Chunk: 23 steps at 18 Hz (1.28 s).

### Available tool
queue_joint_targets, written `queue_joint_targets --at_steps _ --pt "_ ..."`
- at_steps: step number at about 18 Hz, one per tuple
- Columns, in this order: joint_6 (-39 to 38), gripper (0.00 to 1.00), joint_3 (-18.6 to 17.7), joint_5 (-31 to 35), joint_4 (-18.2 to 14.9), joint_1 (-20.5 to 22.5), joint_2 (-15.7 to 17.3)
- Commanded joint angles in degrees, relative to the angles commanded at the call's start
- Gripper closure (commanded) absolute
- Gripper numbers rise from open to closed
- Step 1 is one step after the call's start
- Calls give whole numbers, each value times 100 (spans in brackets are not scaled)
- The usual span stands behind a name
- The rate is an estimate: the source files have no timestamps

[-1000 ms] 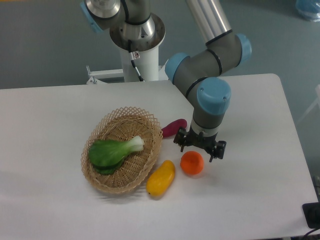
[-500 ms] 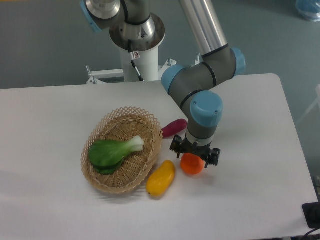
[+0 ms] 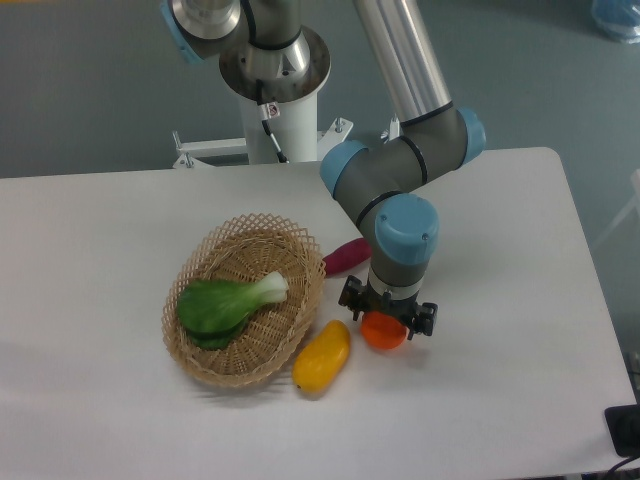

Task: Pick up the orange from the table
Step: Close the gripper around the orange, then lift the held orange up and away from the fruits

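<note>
**Inspector:** One relation decides the coming move: the orange (image 3: pixel 383 333) sits directly beneath the end effector (image 3: pixel 387 316), on the table (image 3: pixel 520 300), just beside the right tip of the yellow fruit (image 3: pixel 322 356).

**Clerk:** Is the end effector clamped on it?

**Inspector:** Not established. Its two fingers stand apart, one on either side of the orange's upper half; contact cannot be confirmed, and only the lower part of the orange shows below the wrist.

**Clerk:** Neighbours?

**Inspector:** The purple vegetable (image 3: pixel 346 256) lies behind the orange, and the wicker basket (image 3: pixel 246 298) is beyond the yellow fruit. Being round, the orange offers no long axis.
</note>
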Motion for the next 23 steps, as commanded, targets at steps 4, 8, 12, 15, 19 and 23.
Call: queue_joint_targets --at_steps 4,8,12,15,19,23 --pt "26 36 0 141 0 0 26" --pt "70 38 18 141 -9 0 70" --pt "246 37 306 176 -87 52 271" --pt "395 37 413 141 -132 342 632" --pt "624 37 939 70 -341 492 861" --pt "720 37 1975 -53 -1710 711 949"
